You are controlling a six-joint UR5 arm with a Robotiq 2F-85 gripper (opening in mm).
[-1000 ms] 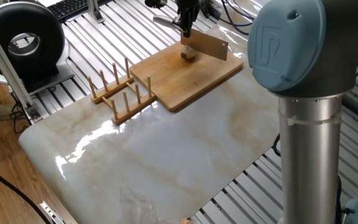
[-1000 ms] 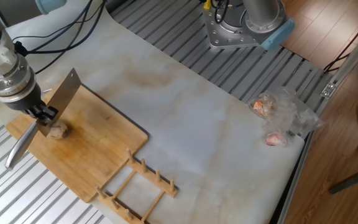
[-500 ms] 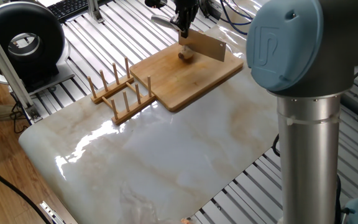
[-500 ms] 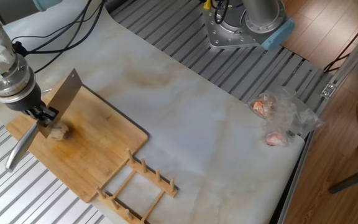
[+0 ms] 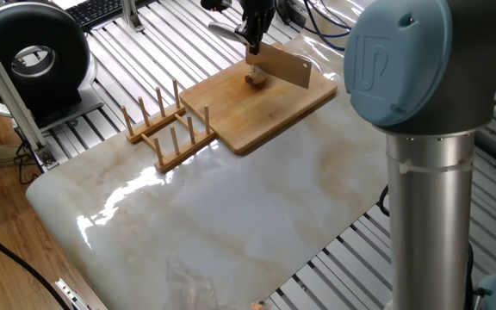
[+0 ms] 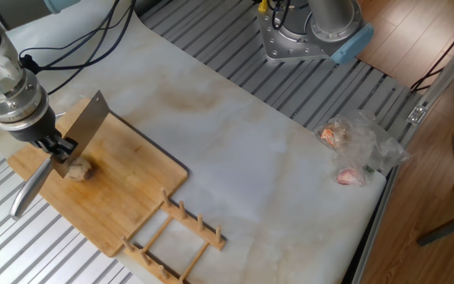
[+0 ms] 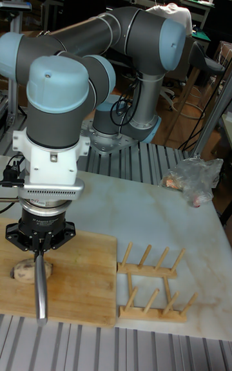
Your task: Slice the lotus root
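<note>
The lotus root is a small beige chunk lying on the far half of the bamboo board. My gripper hangs just above it, shut on the handle of a steel cleaver. From the other side, the cleaver blade slants up right beside the lotus root, and its handle sticks out below the gripper. In the tall view the gripper stands over the lotus root, with the knife handle pointing at the camera. I cannot tell whether the blade's edge touches the root.
A wooden peg rack lies against the board's left end. A crumpled plastic bag with pinkish items sits at the marble top's far corner. A second arm's base stands beyond the table. A black round device and a keyboard are off the table.
The gripper and cleaver have shifted slightly along the board, and the lotus root has moved a little with them.
</note>
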